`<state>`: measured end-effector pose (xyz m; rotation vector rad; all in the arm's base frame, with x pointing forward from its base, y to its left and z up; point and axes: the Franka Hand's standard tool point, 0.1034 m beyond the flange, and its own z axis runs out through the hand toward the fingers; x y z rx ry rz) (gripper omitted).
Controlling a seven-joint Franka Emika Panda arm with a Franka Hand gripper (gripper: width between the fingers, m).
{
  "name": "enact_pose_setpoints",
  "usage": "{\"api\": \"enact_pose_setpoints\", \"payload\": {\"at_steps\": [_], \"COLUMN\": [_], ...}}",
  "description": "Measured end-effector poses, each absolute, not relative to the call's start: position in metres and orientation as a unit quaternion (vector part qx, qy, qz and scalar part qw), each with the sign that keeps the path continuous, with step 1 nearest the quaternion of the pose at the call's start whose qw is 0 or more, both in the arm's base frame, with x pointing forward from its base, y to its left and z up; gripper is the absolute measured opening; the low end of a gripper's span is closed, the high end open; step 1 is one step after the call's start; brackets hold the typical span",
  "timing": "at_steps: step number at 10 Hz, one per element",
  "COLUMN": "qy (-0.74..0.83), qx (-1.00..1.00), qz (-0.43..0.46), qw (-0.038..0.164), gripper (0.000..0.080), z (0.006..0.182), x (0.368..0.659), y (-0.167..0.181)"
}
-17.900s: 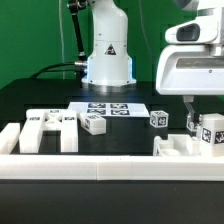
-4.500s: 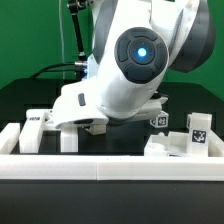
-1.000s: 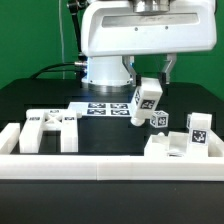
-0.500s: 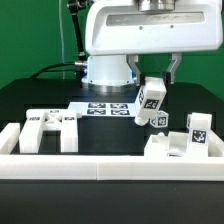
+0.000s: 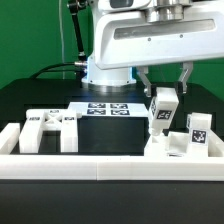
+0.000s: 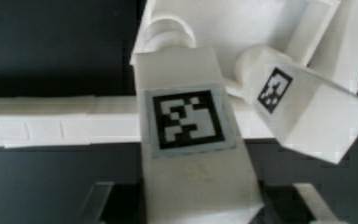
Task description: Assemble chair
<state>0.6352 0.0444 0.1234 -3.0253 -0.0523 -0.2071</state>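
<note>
My gripper [image 5: 163, 90] is shut on a long white chair leg [image 5: 163, 110] with a marker tag and holds it nearly upright above the table. In the wrist view the leg [image 6: 190, 120] runs out from between the fingers [image 6: 108, 198]. Just below and to the exterior view's right stands a blocky white chair part [image 5: 185, 142] with a tag; it also shows in the wrist view [image 6: 291, 95] beside the leg. Another white chair panel [image 5: 50, 128] with slots stands at the exterior view's left.
The marker board [image 5: 105, 108] lies on the black table behind the parts. A low white wall [image 5: 100, 165] runs along the front and also shows in the wrist view [image 6: 51, 112]. The robot base [image 5: 108, 65] stands at the back.
My gripper has carried the leg toward the exterior view's right and lower. The leg has turned from tilted to nearly upright and now hides the small tagged cube.
</note>
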Motion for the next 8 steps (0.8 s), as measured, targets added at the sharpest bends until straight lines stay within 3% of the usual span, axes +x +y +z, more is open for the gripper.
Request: {"api": "enact_pose_setpoints", "payload": {"at_steps": [2, 5, 8], "qy": [-0.015, -0.007, -0.007], "qx": [-0.995, -0.980, -0.978], "qz": [-0.090, -0.200, -0.210], "qw": [0.047, 0.015, 0.013], "gripper": [0.0294, 0.0294, 0.0294], "z": [0.122, 0.126, 0.126], "x": [0.638, 0.639, 0.638], "y": [0.041, 0.030, 0.031]}}
